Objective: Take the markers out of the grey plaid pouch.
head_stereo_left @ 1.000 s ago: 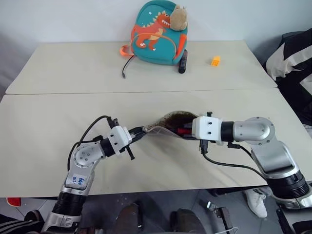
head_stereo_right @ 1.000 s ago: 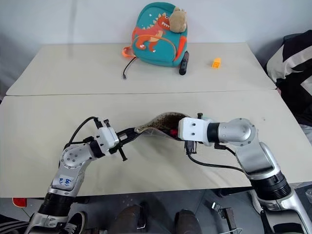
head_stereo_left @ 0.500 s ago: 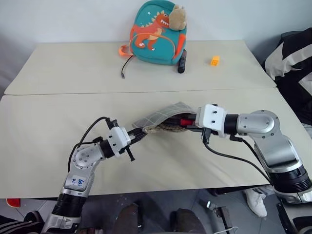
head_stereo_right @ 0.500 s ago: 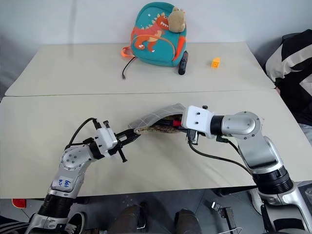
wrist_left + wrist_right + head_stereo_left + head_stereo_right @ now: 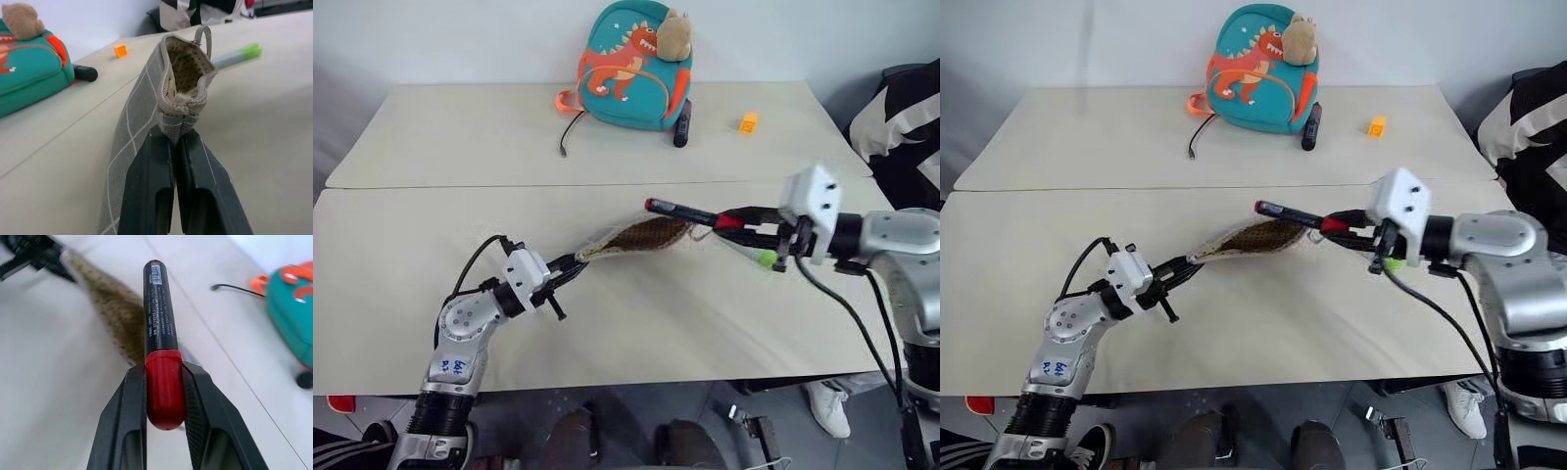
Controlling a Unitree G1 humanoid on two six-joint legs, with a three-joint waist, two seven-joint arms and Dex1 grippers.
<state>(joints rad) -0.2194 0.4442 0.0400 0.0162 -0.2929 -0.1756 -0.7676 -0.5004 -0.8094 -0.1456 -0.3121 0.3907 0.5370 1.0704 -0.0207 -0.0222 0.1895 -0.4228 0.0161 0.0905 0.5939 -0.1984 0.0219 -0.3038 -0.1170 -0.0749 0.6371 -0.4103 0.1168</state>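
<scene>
Pouch (image 5: 636, 236) mouth open, red-capped marker (image 5: 685, 211) in right claw (image 5: 164, 396) outside it

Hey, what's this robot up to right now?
It is emptying a grey plaid pouch. The left gripper pinches one end of the pouch, while the right gripper holds a black marker with a red cap clear of the pouch's mouth. A green marker lies on the table.

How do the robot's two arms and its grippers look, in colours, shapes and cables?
Both arms are silver-grey metal with rounded joints and black bands. Each wrist carries a white boxy block, and a black cable loops from it. The left arm's joint bears a blue-and-white sticker. The left gripper and right gripper have two black fingers.
</scene>
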